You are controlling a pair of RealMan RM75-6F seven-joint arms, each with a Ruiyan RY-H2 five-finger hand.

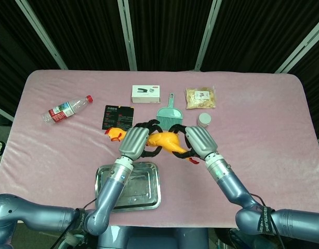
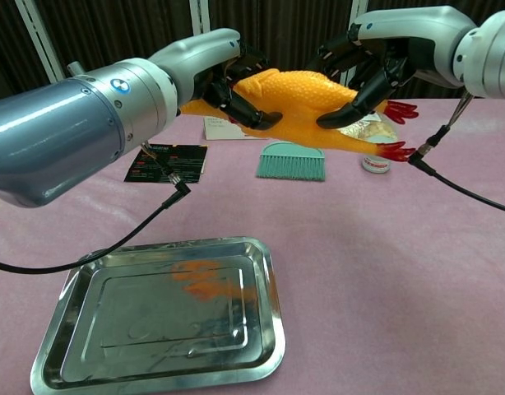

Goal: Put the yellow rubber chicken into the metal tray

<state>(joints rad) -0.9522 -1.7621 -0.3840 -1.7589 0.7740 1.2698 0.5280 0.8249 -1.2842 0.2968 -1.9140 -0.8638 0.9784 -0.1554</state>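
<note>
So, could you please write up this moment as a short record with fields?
held item: yellow rubber chicken, lifted clear of the table
left robot hand: grips the chicken's front part
right robot hand: grips its rear part, near the red feet
target: metal tray, nothing in it, nearer the robot than the chicken
step left: lower the chicken into the tray
behind the chicken: teal brush, black card

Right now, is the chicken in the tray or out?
Out. The yellow rubber chicken is held in the air by both hands, above the table; the metal tray holds nothing.
</note>
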